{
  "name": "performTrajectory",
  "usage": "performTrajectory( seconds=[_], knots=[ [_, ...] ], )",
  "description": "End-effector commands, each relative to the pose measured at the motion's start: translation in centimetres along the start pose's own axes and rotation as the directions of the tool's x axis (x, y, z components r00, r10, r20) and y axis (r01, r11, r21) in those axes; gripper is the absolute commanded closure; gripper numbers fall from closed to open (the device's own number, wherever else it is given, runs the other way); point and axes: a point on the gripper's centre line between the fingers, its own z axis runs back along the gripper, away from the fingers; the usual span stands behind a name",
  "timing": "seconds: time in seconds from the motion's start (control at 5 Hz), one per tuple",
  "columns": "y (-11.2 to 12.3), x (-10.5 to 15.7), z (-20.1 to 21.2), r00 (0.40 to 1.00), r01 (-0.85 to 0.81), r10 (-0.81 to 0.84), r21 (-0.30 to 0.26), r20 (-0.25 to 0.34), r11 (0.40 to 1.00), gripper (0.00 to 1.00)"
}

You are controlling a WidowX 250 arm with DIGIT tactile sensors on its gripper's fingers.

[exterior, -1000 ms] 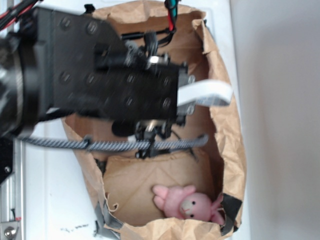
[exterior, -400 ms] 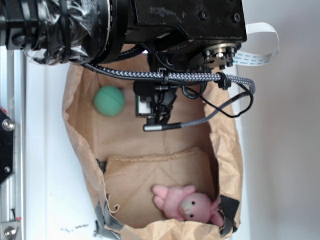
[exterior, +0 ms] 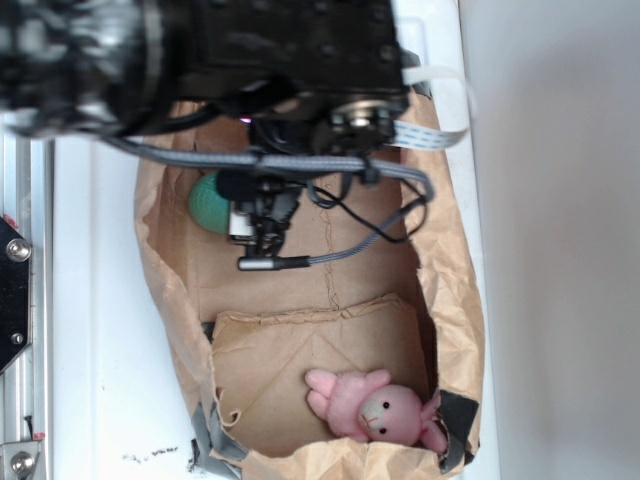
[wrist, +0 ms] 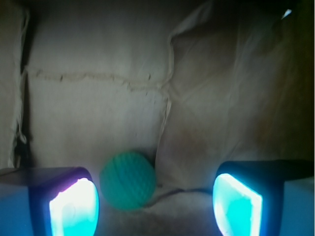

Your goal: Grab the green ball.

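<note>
The green ball [exterior: 207, 203] lies on the floor of the brown paper bag [exterior: 163, 270] near its upper left wall, half hidden behind my arm in the exterior view. In the wrist view the green ball [wrist: 128, 180] is a dimpled mint-green sphere resting between the two glowing pads, close to the left one. My gripper [wrist: 155, 209] is open, its left pad [wrist: 74, 207] and right pad [wrist: 236, 204] wide apart and not touching the ball. In the exterior view the gripper's fingers are partly visible below the arm.
A pink plush bunny [exterior: 375, 408] lies at the bag's lower right corner. A folded cardboard flap [exterior: 310, 370] covers the bag floor below the middle. Braided cable [exterior: 330, 163] and a white ribbon cable [exterior: 435, 135] hang from the arm. The bag's crumpled walls [wrist: 236, 83] stand close around.
The arm has shifted left toward the ball, now covering the ball's right half. The ball and the bunny have not moved.
</note>
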Motion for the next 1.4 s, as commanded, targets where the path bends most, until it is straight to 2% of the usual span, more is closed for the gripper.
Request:
performTrajectory(
  seconds=[0.0, 0.4, 0.8, 1.2],
  knots=[
    [-0.6, -0.5, 0.4, 0.996, -0.045, 0.042, 0.042, 0.078, 0.998, 0.00],
    [-1.7, -0.8, -0.5, 0.995, -0.037, 0.036, 0.003, 0.097, 0.999, 0.00],
    [-1.4, -0.9, 0.1, 0.998, 0.000, 0.003, -0.046, 0.062, 0.999, 0.00],
    [-2.1, -0.7, -0.4, 0.994, -0.015, 0.021, -0.053, 0.104, 0.998, 0.00]
  ],
)
